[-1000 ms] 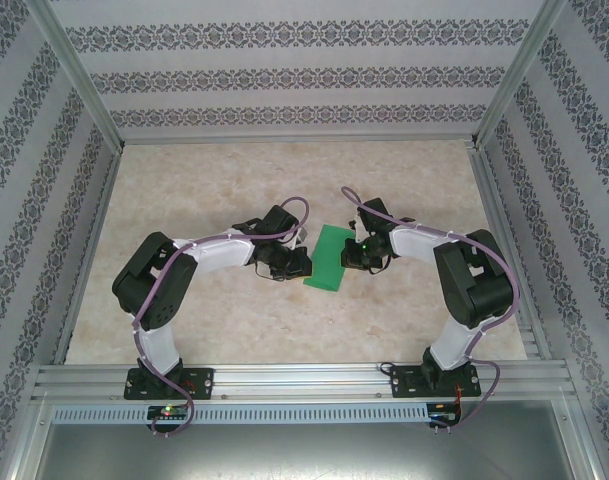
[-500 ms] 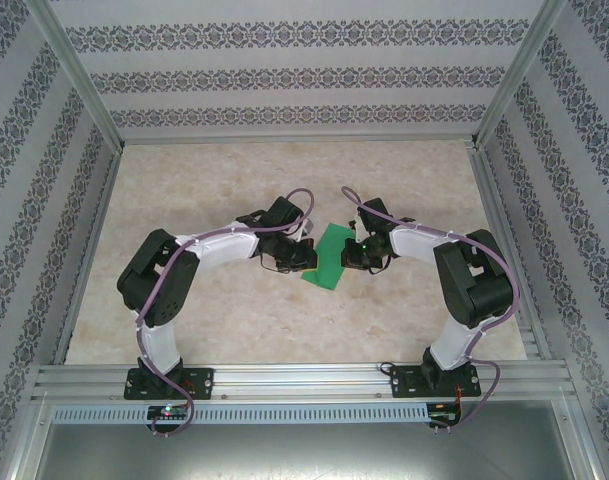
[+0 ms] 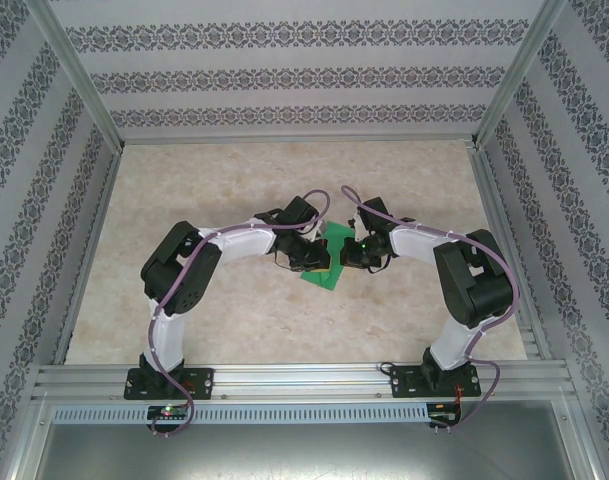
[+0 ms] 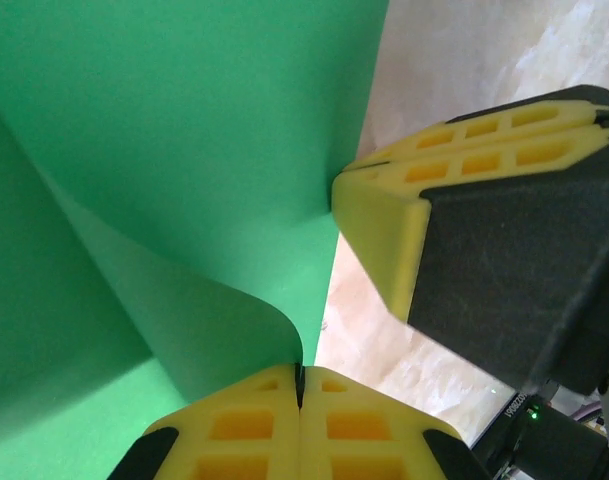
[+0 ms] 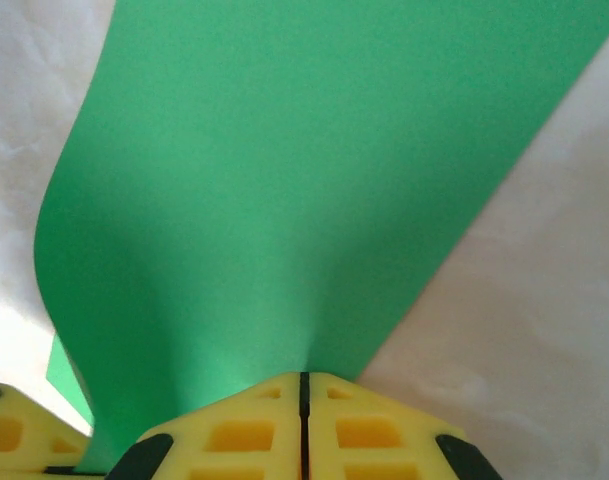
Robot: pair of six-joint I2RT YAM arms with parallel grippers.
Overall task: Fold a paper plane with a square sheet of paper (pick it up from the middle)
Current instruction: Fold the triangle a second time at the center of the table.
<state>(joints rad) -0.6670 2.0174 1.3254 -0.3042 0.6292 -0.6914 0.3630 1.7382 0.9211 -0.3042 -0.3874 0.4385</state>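
Note:
The square sheet of paper (image 3: 324, 276) is bright green, lies as a narrow strip at the table's middle, and lifts where it is pinched. My left gripper (image 3: 315, 256) is at its left side, shut on a curled-up edge of the paper (image 4: 184, 150); the jaws (image 4: 299, 372) meet with the green edge between them. From the right, my right gripper (image 3: 347, 256) is shut on the opposite edge, and paper (image 5: 284, 180) fans out from its closed tips (image 5: 304, 378). Its yellow fingers (image 4: 384, 230) appear in the left wrist view. The paper plane is not yet made.
The beige marbled table (image 3: 214, 180) is fenced by aluminium rails (image 3: 294, 375) and patterned walls (image 3: 284, 75). Both arms reach inward and nearly meet over the sheet. Open tabletop lies behind and to both sides.
My left arm has swung right from beside the sheet onto its left edge and closed on it, raising a curl. The right arm has stayed put, still gripping.

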